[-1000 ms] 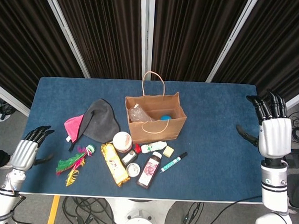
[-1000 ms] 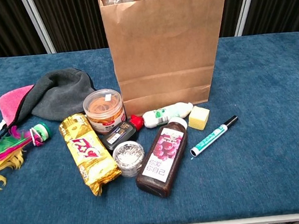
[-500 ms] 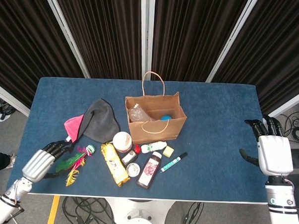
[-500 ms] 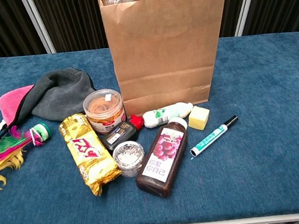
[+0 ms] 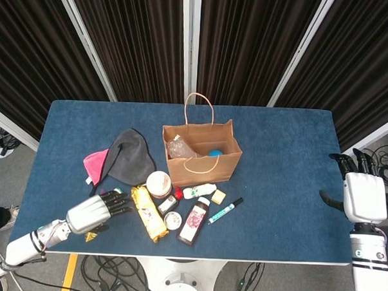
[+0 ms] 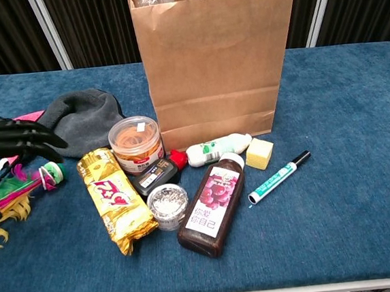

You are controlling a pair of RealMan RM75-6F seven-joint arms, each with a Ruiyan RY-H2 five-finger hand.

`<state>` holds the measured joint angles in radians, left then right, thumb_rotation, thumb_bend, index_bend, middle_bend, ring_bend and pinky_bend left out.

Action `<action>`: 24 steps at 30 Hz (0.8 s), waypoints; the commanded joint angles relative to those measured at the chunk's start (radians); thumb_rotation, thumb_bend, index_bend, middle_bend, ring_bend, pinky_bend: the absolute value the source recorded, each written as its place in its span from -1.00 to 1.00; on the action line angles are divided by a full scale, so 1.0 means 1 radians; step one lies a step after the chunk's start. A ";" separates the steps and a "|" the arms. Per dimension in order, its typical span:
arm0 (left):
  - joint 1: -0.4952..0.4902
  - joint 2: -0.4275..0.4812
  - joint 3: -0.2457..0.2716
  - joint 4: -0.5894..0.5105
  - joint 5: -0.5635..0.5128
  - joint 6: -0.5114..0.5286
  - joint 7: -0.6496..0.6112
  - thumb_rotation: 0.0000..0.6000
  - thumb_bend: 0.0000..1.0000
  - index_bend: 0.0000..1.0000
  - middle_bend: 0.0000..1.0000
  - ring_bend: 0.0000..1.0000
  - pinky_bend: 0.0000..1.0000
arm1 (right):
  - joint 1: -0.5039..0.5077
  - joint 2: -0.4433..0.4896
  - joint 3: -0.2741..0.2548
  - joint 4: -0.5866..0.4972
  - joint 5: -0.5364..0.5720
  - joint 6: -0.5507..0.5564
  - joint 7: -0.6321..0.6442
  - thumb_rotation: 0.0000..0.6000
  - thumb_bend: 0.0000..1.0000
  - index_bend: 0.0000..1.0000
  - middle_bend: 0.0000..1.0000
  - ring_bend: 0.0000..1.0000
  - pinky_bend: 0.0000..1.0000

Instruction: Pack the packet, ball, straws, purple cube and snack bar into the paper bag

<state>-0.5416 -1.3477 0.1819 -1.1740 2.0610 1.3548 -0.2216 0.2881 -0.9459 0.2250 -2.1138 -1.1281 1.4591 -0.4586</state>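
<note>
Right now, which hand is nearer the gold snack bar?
Left. The left hand sits just left of the snack bar; the right hand is at the table's far right edge.

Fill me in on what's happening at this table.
A two-armed robot is packing items into the brown paper bag, which already holds a blue ball and a clear plastic packet. The left hand, empty with fingers extended, reaches over the colourful feather toy toward the gold-wrapped snack bar, which lies on the blue table. The right hand hovers open at the table's right edge, holding nothing.
</note>
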 commanded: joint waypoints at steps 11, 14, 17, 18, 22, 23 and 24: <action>-0.172 -0.050 0.041 -0.004 0.052 -0.174 -0.007 1.00 -0.46 -0.41 -0.42 -0.63 -0.44 | 0.011 -0.015 0.015 0.051 0.048 -0.020 0.036 1.00 -0.83 -0.53 -0.50 -0.84 -0.75; -0.198 -0.063 0.030 -0.003 0.038 -0.199 -0.006 1.00 -0.44 -0.41 -0.40 -0.63 -0.44 | 0.014 -0.013 0.016 0.060 0.057 -0.032 0.045 1.00 -0.83 -0.53 -0.50 -0.84 -0.75; -0.229 -0.070 0.022 -0.005 0.021 -0.225 -0.021 1.00 -0.44 -0.40 -0.40 -0.63 -0.44 | 0.014 -0.008 0.018 0.069 0.062 -0.039 0.058 1.00 -0.83 -0.53 -0.50 -0.84 -0.75; -0.240 -0.072 0.019 -0.004 0.017 -0.232 -0.020 1.00 -0.44 -0.40 -0.40 -0.63 -0.44 | 0.014 -0.006 0.019 0.073 0.063 -0.040 0.064 1.00 -0.83 -0.53 -0.50 -0.84 -0.75; -0.267 -0.085 0.019 -0.005 0.003 -0.260 -0.021 1.00 -0.43 -0.40 -0.40 -0.63 -0.44 | 0.013 -0.003 0.021 0.089 0.074 -0.051 0.087 1.00 -0.83 -0.53 -0.50 -0.84 -0.74; -0.271 -0.090 0.020 -0.005 0.001 -0.264 -0.019 1.00 -0.43 -0.40 -0.40 -0.63 -0.44 | 0.013 -0.003 0.022 0.093 0.078 -0.054 0.092 1.00 -0.83 -0.53 -0.50 -0.84 -0.74; -0.276 -0.095 0.022 -0.005 -0.002 -0.268 -0.018 1.00 -0.43 -0.39 -0.40 -0.62 -0.44 | 0.014 -0.002 0.022 0.097 0.082 -0.060 0.097 1.00 -0.83 -0.53 -0.50 -0.84 -0.74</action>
<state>-0.8132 -1.4383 0.2025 -1.1787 2.0622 1.0909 -0.2407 0.3016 -0.9488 0.2463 -2.0196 -1.0498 1.4033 -0.3654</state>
